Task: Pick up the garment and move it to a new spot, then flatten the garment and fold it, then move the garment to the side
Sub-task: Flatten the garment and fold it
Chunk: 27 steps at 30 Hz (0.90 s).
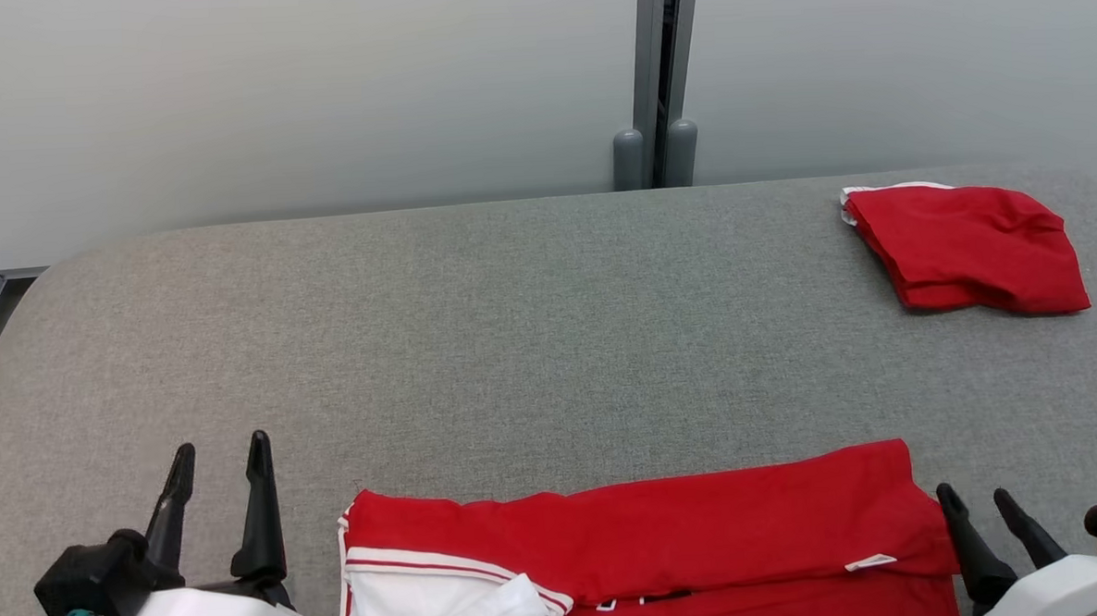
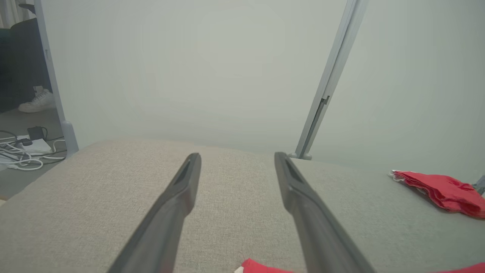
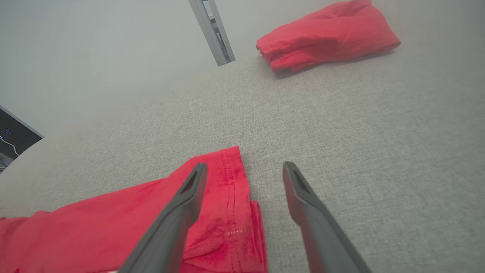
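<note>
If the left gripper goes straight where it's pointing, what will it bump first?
The way looks free: the left gripper points over the table at the wall, likely the first thing met, though depth is unclear.

Bright, even, soft light; wrist views hazy, edges stretched.

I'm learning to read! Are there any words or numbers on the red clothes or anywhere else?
No words or numbers can be read here.
White marks on the red garment, at the near edge of the head view: cut off and too small to read.
Small white tab on that garment: too small to tell.
Folded red garment at the far right: no writing shows.
</note>
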Motion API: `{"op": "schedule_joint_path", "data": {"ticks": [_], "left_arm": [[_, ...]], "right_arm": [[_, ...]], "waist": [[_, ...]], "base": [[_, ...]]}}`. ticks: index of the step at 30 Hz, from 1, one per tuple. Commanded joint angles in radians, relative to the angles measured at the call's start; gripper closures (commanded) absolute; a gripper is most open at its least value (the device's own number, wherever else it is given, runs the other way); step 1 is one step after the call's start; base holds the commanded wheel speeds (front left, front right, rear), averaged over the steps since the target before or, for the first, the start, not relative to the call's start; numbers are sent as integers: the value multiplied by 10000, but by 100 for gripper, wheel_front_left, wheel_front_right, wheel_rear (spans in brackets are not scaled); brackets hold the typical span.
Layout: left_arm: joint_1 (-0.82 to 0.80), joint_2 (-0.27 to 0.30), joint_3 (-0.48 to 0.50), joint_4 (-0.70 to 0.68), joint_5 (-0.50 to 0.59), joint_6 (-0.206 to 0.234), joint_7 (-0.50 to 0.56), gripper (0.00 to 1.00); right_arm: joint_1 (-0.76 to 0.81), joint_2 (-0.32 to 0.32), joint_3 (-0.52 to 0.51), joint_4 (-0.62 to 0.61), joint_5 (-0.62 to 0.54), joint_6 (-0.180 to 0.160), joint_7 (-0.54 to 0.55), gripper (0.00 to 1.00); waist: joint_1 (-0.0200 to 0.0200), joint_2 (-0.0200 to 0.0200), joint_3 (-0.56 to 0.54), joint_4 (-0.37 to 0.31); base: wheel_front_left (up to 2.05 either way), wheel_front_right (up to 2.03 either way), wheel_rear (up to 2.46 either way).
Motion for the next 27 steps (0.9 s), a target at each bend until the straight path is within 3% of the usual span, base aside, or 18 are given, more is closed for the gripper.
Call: {"op": "schedule_joint_path", "data": {"ticks": [1, 9, 14, 23, 24, 25, 26, 27], "left_arm": [[123, -114, 177, 82, 176, -167, -10, 0], [351, -1109, 953, 737, 1084, -1301, -11, 0], [293, -1393, 1194, 960, 1360, -1645, -11, 0], [272, -1776, 1493, 1254, 1744, -2007, -12, 0], [261, -1798, 1508, 1276, 1761, -2043, -12, 0], [259, -1819, 1514, 1298, 1804, -2067, -12, 0], [260, -1844, 1528, 1312, 1831, -2070, -12, 0], [260, -1862, 1544, 1309, 1850, -2098, -12, 0]], "right_arm": [[-152, -34, 146, 172, 134, 4, -79, 0], [-747, -74, 1333, 1724, 1185, 4, 436, 0], [-936, 48, 1686, 2451, 1836, 4, 911, 0], [-1083, 275, 2604, 2722, 3118, 7, 1568, 0], [-1084, 302, 2735, 2715, 3212, 14, 1644, 54], [-1081, 338, 2835, 2674, 3337, 14, 1698, 84], [-1067, 349, 2915, 2606, 3449, 16, 1716, 100], [-1066, 315, 2995, 2530, 3538, 16, 1695, 100]], "waist": [[0, -1, 4, 4], [0, -1, 19, 128], [0, -1, 80, 227], [0, -1, 173, 271], [0, -1, 173, 277], [0, -1, 165, 281], [0, -1, 159, 285], [0, -1, 161, 288]], "base": [[0, 0, 0], [0, 0, 0], [0, 0, 0], [0, 0, 0], [0, 0, 0], [0, 0, 0], [0, 0, 0], [0, 0, 0]]}}
